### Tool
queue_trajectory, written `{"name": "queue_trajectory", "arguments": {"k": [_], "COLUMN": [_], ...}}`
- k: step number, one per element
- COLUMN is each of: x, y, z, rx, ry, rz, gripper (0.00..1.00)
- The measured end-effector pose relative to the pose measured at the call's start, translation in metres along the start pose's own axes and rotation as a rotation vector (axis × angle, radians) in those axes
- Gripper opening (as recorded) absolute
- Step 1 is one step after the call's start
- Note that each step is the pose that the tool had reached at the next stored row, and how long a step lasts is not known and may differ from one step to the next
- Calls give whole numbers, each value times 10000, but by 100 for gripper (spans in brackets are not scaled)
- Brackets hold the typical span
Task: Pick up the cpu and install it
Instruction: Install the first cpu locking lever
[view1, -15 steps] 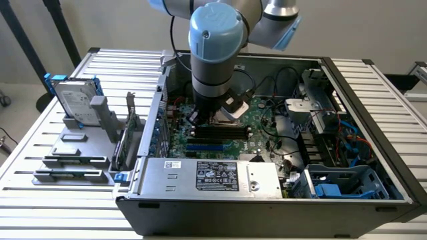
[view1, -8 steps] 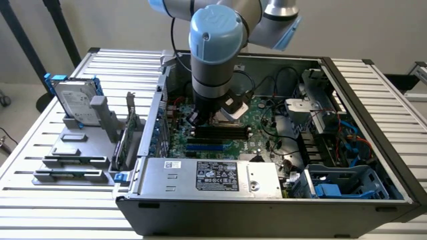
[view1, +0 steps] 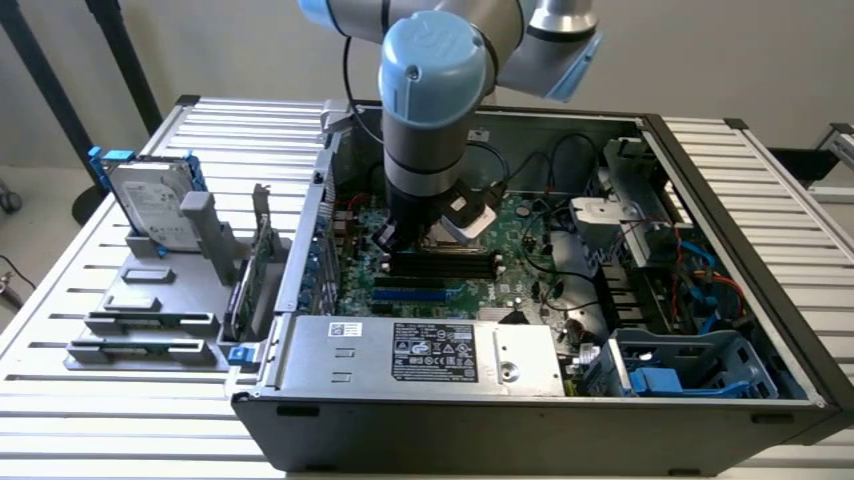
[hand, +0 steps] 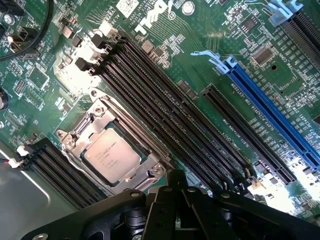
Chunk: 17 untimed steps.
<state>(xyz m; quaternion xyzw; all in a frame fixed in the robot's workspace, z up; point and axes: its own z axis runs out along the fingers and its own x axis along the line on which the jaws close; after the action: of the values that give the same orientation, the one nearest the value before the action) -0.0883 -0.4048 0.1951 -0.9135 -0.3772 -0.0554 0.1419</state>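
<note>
Green motherboard (hand: 165, 45), cpu (hand: 111, 156) in socket (hand: 112, 150)

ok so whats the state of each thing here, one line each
cpu: seated flat in its socket on the motherboard, not held
socket frame: lying around the cpu
claw: shut, empty, hanging over the board beside the socket
black memory slots: unfilled
blue slot: unfilled
computer case: side open
hard drive: standing upright in the grey holder outside the case

Arm (view1: 430, 110) inside open computer case (view1: 534, 400)
</note>
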Motion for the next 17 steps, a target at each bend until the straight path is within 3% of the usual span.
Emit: {"name": "queue_trajectory", "arguments": {"k": [4,8,13,17], "x": [5,43,176,249], "y": [-5,-46,-179,-253], "z": [-9,-124,-267,-298], "rx": [-56,-37,-14,6], "ry": [-139,-165,-214,-269], "rz": [18,31,26,-84], "gripper": [11,11,11,11]}}
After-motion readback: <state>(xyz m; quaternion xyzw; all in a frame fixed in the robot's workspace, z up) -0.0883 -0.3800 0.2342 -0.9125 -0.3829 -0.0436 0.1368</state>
